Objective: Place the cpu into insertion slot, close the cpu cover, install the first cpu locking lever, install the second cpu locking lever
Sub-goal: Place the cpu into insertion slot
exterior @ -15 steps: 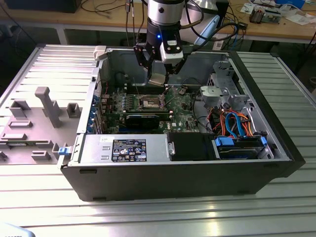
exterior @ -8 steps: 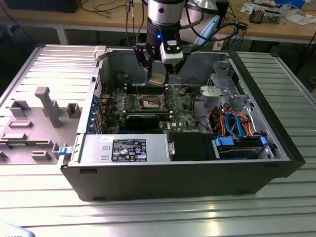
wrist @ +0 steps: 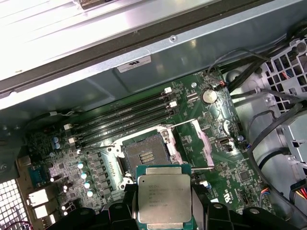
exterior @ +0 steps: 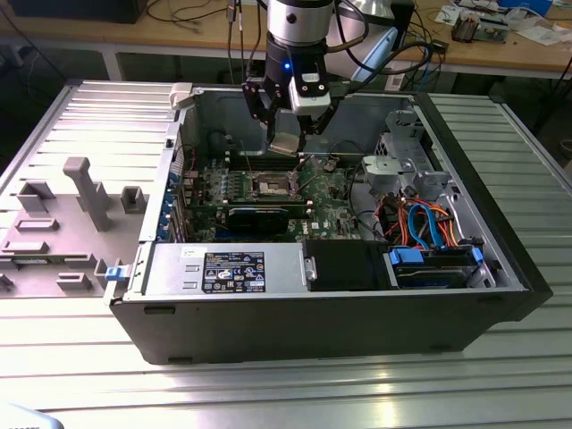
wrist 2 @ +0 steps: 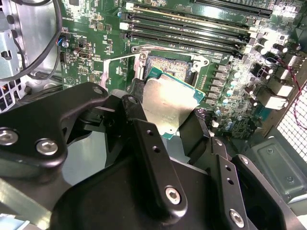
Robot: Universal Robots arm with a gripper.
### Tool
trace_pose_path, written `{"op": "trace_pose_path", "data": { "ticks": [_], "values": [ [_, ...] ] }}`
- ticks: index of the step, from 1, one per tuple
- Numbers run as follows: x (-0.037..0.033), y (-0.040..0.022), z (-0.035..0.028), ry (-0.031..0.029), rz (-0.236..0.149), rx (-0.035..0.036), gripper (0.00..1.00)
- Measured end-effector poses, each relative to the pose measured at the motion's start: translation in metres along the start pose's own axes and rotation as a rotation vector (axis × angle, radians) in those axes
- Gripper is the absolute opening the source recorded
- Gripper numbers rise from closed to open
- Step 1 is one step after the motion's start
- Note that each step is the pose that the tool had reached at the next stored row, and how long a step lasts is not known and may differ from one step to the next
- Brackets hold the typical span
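Observation:
My gripper (exterior: 288, 141) hangs inside the open computer case, shut on the cpu (exterior: 285, 145), a flat square chip with a dull silver top. It is held by two opposite edges, tilted, a little above the motherboard. The black fingers (wrist 2: 137, 99) pinch the cpu (wrist 2: 167, 101) (wrist: 164, 197) in both wrist views. Beneath and just beyond the chip lies the insertion slot (exterior: 272, 185) (wrist 2: 171, 64) (wrist: 145, 154), uncovered, with a silver rim. The cpu cover (wrist: 200, 140) stands swung open beside the slot. Thin wire levers (wrist: 191, 123) stick out near it.
Long memory slots (wrist: 122, 117) run beside the socket. A drive cage (exterior: 399, 161) and orange and blue cables (exterior: 420, 223) fill the case's side on the exterior view's right. A black label plate (exterior: 233, 272) sits on the front bay. Grey fixture blocks (exterior: 85, 192) stand outside the case.

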State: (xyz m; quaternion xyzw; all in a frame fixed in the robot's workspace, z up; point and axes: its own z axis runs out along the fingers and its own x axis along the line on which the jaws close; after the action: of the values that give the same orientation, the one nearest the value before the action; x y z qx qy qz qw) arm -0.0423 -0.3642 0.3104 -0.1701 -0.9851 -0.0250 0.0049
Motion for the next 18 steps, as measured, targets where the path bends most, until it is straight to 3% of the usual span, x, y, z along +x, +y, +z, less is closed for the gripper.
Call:
{"op": "trace_pose_path", "data": {
  "ticks": [18],
  "values": [
    [0.0, 0.0, 0.0001, -0.0006, 0.012, -0.0002, 0.55]
  ]
}}
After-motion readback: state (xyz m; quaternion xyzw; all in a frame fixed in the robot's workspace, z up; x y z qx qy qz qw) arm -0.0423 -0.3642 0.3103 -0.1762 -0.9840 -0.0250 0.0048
